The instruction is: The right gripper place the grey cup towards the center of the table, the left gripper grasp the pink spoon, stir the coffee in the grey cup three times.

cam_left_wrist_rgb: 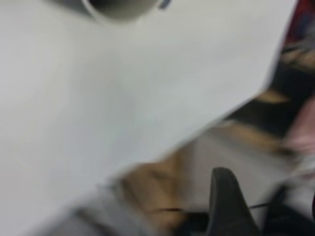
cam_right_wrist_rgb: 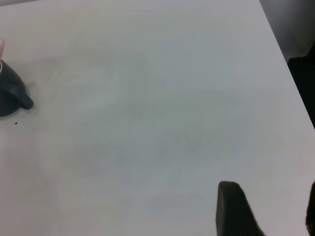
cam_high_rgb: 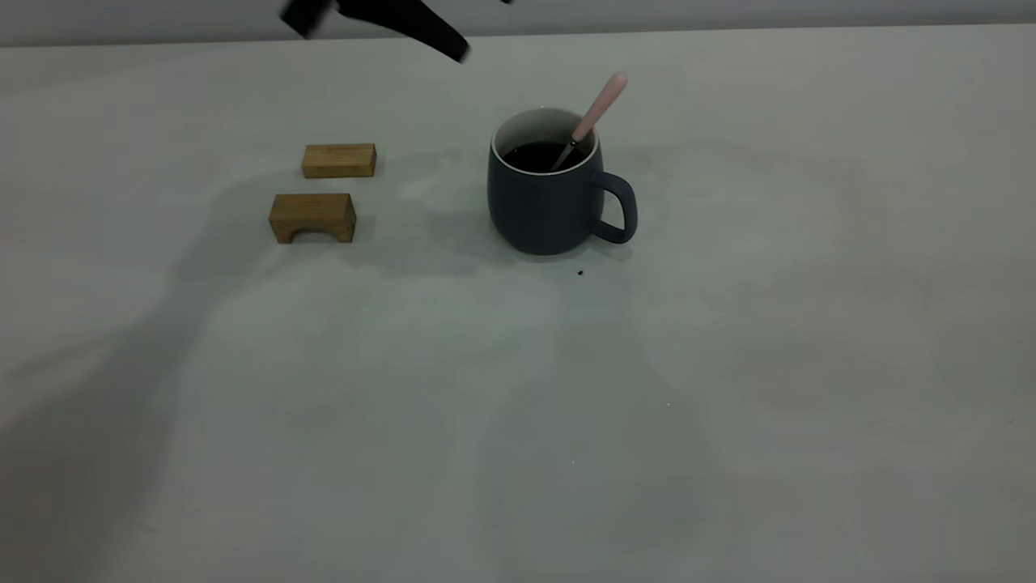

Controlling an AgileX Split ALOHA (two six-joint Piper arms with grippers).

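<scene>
Your grey cup [cam_high_rgb: 550, 198] stands upright near the middle of the table [cam_high_rgb: 728, 405], handle turned toward the right arm's side, with dark coffee [cam_high_rgb: 538, 155] inside. The pink spoon [cam_high_rgb: 595, 117] is in the cup, its bowl dipped in the coffee and its handle leaning on the rim, tilted up over the handle side. Nothing holds it.

Judging by this, the cup is placed and the spoon is in the coffee, so you are either between stirs or finished; the count cannot be read from here. If stirring remains, you would bring the left gripper [cam_high_rgb: 388, 20] back down over the rim and close on the pink handle, well above the liquid.

That left gripper sits high at the far edge of the exterior view, up and away from the cup on the left arm's side. Its own camera shows one dark finger [cam_left_wrist_rgb: 226, 206] over the table edge; the fingers are open. The right gripper [cam_right_wrist_rgb: 268, 209] hovers well apart from the cup over bare table, fingers spread with nothing between them.

Two wooden blocks, a plain one [cam_high_rgb: 339, 160] and an arched one [cam_high_rgb: 312, 217], lie left of the cup, clear of a straight descent. A dark speck [cam_high_rgb: 579, 273] lies just in front of the cup.
</scene>
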